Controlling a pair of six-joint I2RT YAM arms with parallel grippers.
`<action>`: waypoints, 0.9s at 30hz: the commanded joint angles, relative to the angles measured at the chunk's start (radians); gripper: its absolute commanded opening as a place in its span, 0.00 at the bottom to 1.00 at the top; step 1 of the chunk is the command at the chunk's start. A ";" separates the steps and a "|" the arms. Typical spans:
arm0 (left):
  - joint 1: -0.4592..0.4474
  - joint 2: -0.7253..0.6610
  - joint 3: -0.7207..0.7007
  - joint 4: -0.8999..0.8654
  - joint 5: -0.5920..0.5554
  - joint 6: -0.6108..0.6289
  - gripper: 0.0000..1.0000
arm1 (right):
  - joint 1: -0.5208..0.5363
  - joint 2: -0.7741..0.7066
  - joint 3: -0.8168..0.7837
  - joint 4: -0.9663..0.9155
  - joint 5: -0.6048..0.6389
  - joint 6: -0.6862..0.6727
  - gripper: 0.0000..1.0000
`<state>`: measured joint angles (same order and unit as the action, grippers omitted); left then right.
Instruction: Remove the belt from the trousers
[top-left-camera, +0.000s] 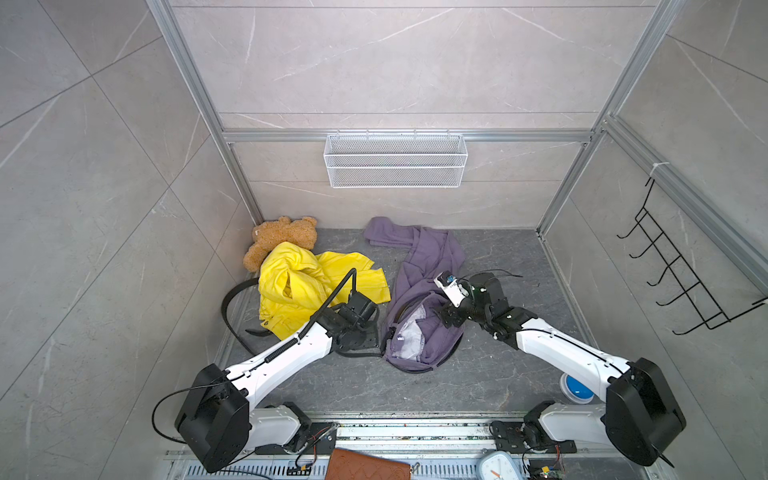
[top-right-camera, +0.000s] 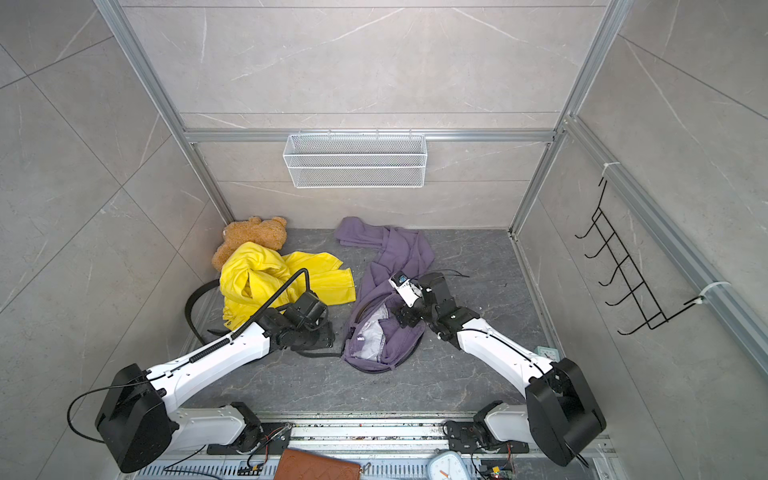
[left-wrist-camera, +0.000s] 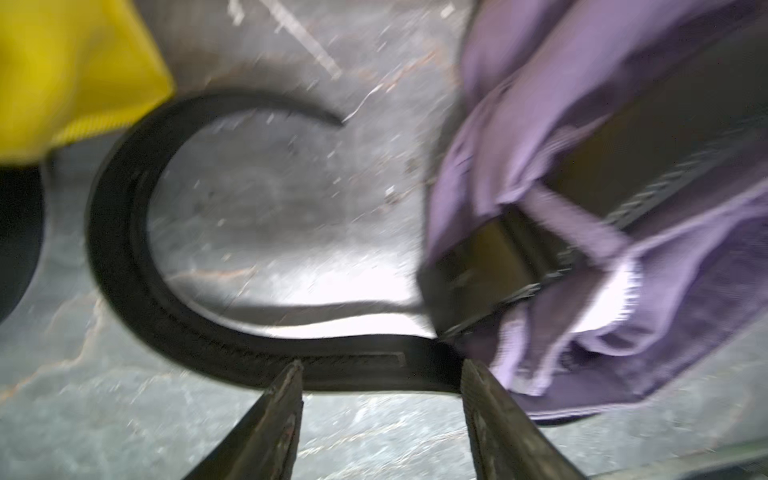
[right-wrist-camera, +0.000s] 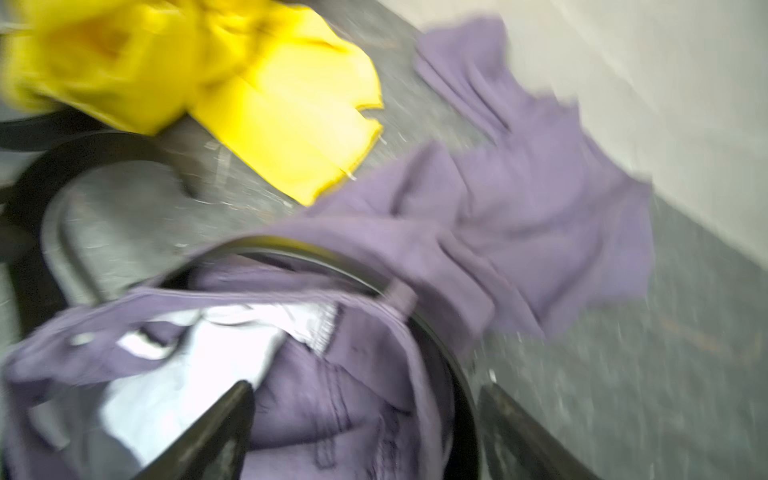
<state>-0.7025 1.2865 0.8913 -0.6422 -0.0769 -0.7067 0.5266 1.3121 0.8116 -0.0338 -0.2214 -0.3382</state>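
Black belt (left-wrist-camera: 124, 257) curls on the bench (top-left-camera: 353, 386), its far part threaded through the waistband of the purple trousers (right-wrist-camera: 519, 216). Left jaws are spread astride the belt, and right jaws are spread over the waistband. The small tag (top-right-camera: 360, 339) inside is too blurred to read. A yellow jacket (top-left-camera: 307, 282) hides part of the belt.

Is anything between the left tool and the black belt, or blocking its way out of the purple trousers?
Nothing blocks the left tool: the black belt lies bare on the grey floor between its tips. Further along, a belt loop of the purple trousers crosses it.
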 joint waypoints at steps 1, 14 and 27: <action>-0.004 -0.001 0.029 0.020 0.019 0.078 0.63 | 0.030 0.020 0.056 -0.070 -0.185 -0.276 0.88; 0.027 -0.067 -0.062 0.047 -0.015 0.100 0.65 | 0.056 0.393 0.391 -0.411 -0.081 -0.720 0.95; 0.107 -0.128 -0.032 0.130 0.013 0.223 0.67 | 0.105 0.377 0.247 0.065 -0.136 -0.571 0.00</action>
<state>-0.6167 1.1980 0.8177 -0.5701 -0.0978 -0.5529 0.6178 1.7748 1.1263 -0.1715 -0.3290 -0.9829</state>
